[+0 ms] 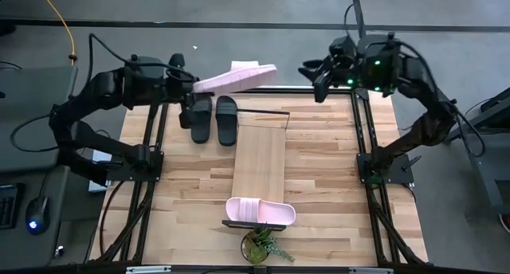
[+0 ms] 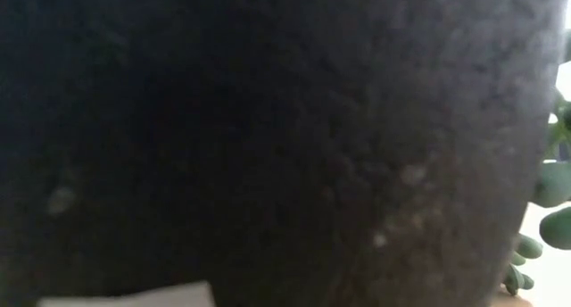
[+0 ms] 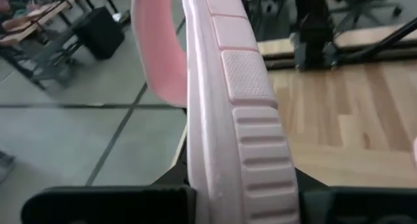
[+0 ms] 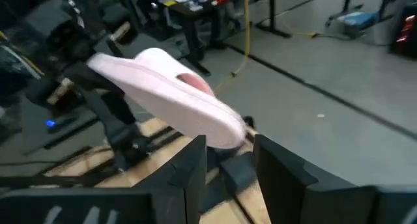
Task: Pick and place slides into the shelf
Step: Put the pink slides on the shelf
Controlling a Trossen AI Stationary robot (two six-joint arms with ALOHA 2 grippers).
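Observation:
My left gripper (image 1: pixel 194 87) is shut on a pale pink slide (image 1: pixel 237 76), which it holds in the air over the table's far left part; the slide's ribbed sole (image 3: pixel 257 139) fills the left wrist view. The second pink slide (image 1: pixel 260 213) lies on the near end of the shelf (image 1: pixel 261 158), a light wood plank down the middle of the table. The black pair (image 1: pixel 213 119) lies side by side on the table, left of the shelf's far end. My right gripper (image 4: pixel 228 168) is open and waits above the far right corner, facing the held slide (image 4: pixel 169 97). My left gripper pinches the pink slide between its two fingers at the end nearest the arm (image 3: pixel 251 201), coming level from the table's left. The fingers (image 3: pixel 111 204) stand on either side of that end, along the slide's length. The slide is lifted clear and points toward the table's right.
A small potted plant (image 1: pixel 263 246) stands at the near edge just past the shelf's end, and its dark pot (image 2: pixel 268 137) blocks nearly all of the low view. Black frame rails (image 1: pixel 362 138) run along both sides of the table. Bare wood lies on either side of the shelf.

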